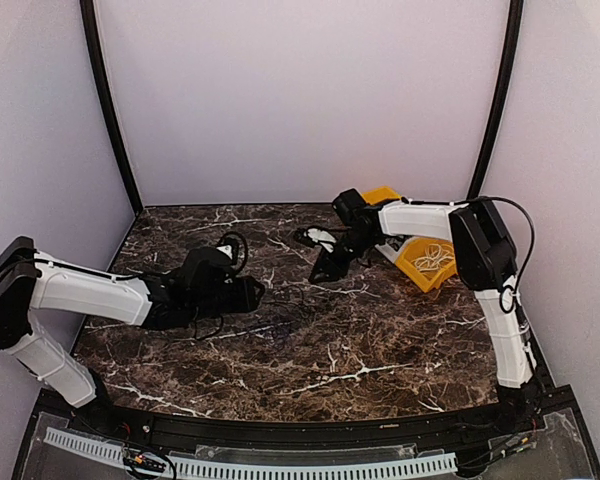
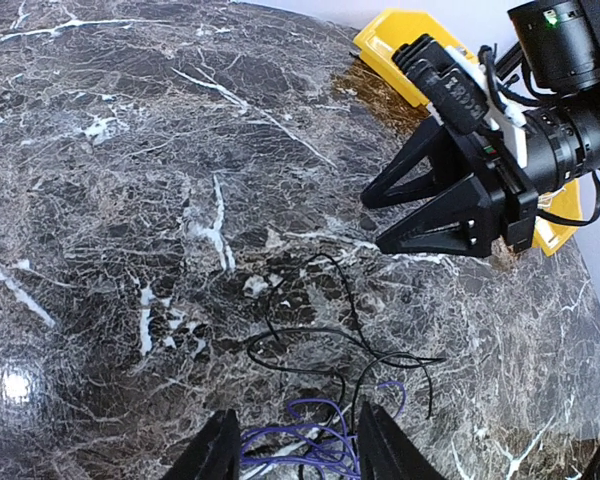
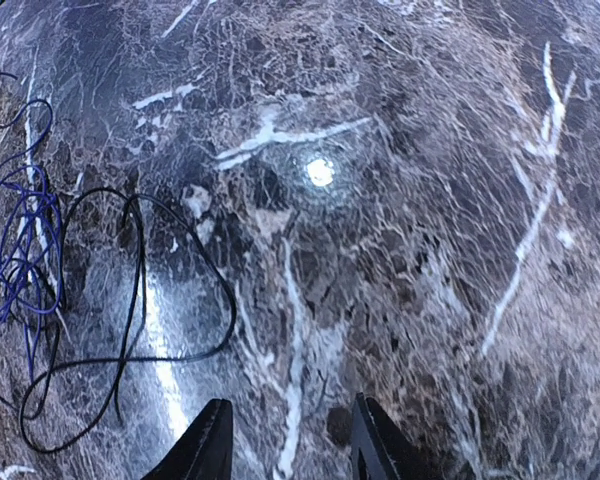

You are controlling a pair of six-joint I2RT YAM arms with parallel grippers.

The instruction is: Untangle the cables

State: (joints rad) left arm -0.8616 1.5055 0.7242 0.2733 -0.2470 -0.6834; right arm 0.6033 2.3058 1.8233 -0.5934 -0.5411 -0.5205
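Yellow bin holds 1 pale looped cord. Right claw open, empty. Left claw is open above the cables on the table; it does not grip them.

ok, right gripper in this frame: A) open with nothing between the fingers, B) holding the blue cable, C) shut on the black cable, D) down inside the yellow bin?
A: the left wrist view shows the right gripper above the table with its fingers apart and nothing between them.
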